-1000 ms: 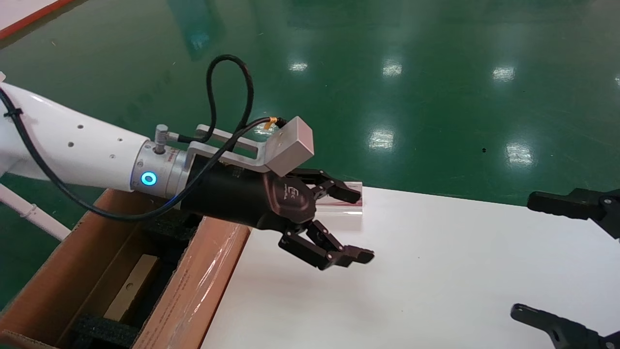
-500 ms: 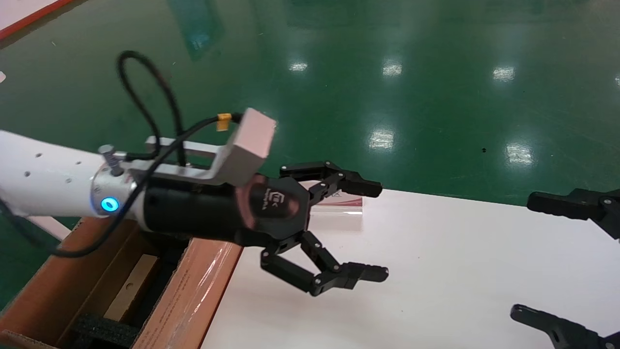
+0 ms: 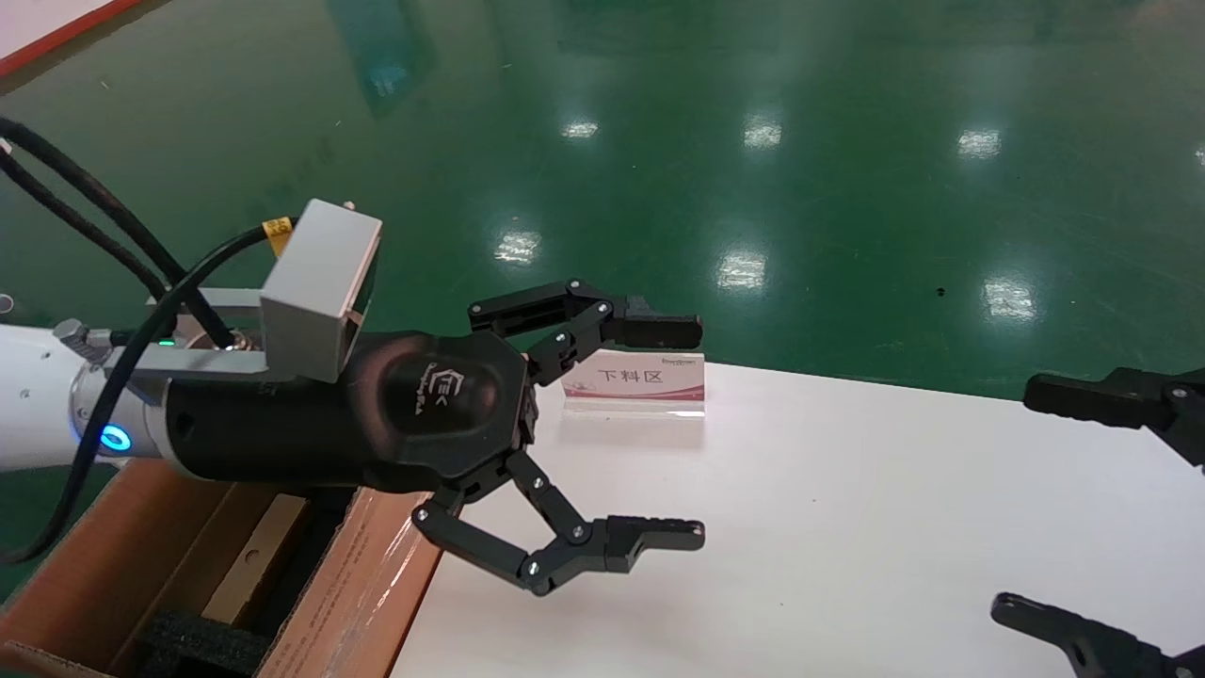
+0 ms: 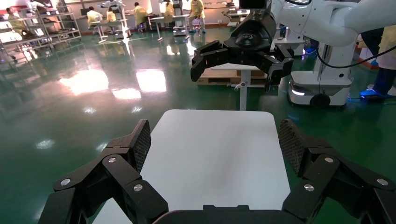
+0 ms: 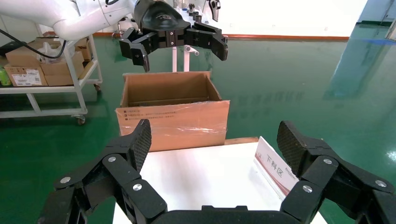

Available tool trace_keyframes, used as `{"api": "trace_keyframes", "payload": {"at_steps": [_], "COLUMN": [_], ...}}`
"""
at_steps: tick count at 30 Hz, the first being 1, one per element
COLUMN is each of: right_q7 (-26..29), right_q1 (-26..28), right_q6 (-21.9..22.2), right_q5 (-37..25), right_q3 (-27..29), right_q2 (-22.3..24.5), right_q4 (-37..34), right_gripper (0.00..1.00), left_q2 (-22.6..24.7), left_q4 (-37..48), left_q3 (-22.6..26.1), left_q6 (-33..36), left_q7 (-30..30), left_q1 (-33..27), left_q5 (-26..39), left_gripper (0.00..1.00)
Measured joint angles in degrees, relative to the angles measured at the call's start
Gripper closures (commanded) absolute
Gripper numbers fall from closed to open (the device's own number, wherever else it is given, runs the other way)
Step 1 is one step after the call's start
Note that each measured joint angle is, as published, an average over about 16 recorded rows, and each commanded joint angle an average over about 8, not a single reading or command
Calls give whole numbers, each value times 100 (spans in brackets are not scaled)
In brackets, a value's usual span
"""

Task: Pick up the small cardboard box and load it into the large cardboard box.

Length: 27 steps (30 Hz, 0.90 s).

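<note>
Loading appears complete: the small cardboard box (image 3: 252,557) lies inside the large cardboard box (image 3: 362,574), among black foam. Left gripper (image 3: 659,433) hovers above the white table (image 3: 847,527), fingers wide and empty; right gripper (image 3: 1083,508) is parked, wide apart.

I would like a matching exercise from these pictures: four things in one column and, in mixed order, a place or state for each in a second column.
Things:
1. left pincer
2. small cardboard box
3. sign
4. right pincer

Places or states:
a. stands on the white table
b. lies inside the large cardboard box
c. open, at the table's right edge
d. open and empty, above the table's left end

Pairs: 1-d, 2-b, 3-a, 4-c
</note>
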Motion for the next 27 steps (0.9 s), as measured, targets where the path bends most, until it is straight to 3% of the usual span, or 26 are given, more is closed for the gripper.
{"api": "trace_keyframes", "payload": {"at_steps": [27], "right_q7": [12], "right_q1": [-4], "right_q6": [-11], "right_q5": [-16], "right_q3": [21], "right_q2": [-9], "right_q4": [4], "right_gripper": [0], "left_q2": [0], "left_q4": [0], "left_q3": [33], "left_q6": [-5], "left_q7": [0], "left_q1": [-20], "left_q5": [2], "left_gripper": [0]}}
